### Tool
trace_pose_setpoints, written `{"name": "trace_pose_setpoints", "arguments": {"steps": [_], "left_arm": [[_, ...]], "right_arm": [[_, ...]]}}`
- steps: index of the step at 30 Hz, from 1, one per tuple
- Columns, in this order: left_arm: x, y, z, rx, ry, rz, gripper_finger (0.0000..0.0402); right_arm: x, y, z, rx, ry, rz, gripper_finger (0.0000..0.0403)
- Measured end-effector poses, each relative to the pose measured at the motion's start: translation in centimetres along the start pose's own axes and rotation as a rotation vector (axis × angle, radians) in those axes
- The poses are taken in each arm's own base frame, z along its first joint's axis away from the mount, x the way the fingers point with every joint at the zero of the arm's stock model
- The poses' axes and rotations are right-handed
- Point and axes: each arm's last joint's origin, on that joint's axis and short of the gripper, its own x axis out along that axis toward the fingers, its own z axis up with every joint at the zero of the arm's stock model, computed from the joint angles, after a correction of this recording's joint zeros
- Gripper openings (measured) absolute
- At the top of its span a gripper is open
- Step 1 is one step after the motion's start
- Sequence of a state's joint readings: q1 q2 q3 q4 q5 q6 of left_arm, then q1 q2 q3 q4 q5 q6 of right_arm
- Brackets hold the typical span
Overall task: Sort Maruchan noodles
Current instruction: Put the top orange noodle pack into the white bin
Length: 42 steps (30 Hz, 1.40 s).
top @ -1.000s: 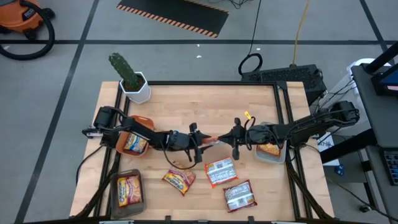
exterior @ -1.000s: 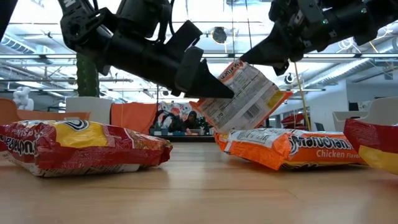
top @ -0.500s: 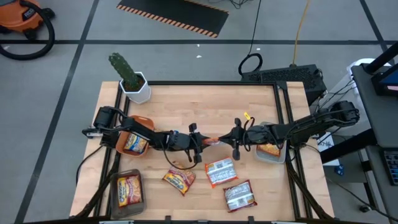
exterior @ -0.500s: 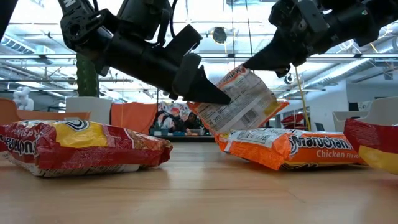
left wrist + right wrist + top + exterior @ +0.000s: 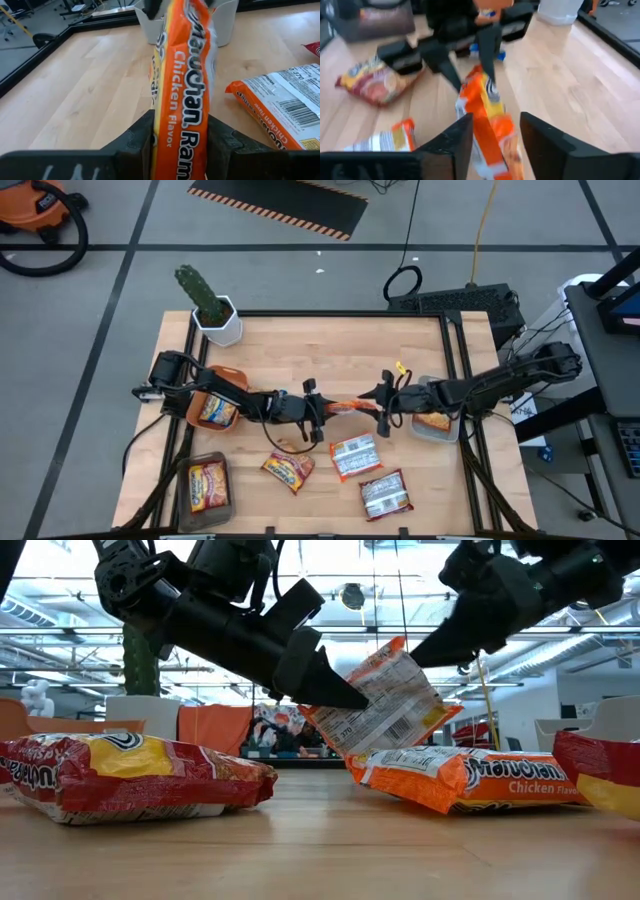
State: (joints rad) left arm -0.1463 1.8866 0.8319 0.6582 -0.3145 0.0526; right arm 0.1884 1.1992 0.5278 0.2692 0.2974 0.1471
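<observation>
Mid-table, above the wood, the left gripper (image 5: 322,412) has its jaws clamped on an orange Chicken Flavor Maruchan packet (image 5: 385,700), holding it off the table (image 5: 330,350). The right gripper (image 5: 381,402) faces it from the other side, jaws parted with the packet's far end between them, clear of both fingers (image 5: 447,145). Below, another orange packet (image 5: 460,778) lies flat, with a red-and-yellow packet (image 5: 130,775) to the side. An orange bowl (image 5: 215,408) and a grey tray (image 5: 205,485) each hold packets.
</observation>
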Motion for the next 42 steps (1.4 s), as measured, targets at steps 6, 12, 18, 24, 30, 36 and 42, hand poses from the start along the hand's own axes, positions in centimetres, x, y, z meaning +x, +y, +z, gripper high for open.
{"name": "trace_pose_setpoints", "arguments": {"steps": [6, 12, 18, 24, 30, 36, 42], "left_arm": [[0.0, 0.0, 0.0, 0.003, 0.005, 0.0, 0.0122], [0.0, 0.0, -0.1, 0.004, 0.008, -0.001, 0.0122], [0.0, 0.0, -0.1, 0.011, 0.011, -0.005, 0.0122], [0.0, -0.2, -0.1, 0.026, 0.003, -0.053, 0.0122], [0.0, -0.2, -0.1, 0.023, 0.002, -0.059, 0.0122], [0.0, -0.2, -0.1, 0.017, 0.0, -0.079, 0.0121], [0.0, -0.2, -0.1, 0.005, 0.001, -0.078, 0.0121]], "right_arm": [[0.1, 0.0, -0.3, 0.007, 0.021, -0.036, 0.0214], [1.2, 0.4, -1.2, 0.026, 0.065, 0.008, 0.0251], [2.3, 0.7, -1.5, 0.021, 0.051, 0.031, 0.0258], [3.3, 0.7, -1.3, -0.023, -0.022, 0.034, 0.0257], [4.3, 0.7, -2.6, -0.082, 0.049, 0.022, 0.0235], [4.6, 0.2, -2.7, -0.083, 0.049, 0.01, 0.0191], [4.6, 0.2, -2.7, -0.102, 0.049, 0.026, 0.0145]]}}
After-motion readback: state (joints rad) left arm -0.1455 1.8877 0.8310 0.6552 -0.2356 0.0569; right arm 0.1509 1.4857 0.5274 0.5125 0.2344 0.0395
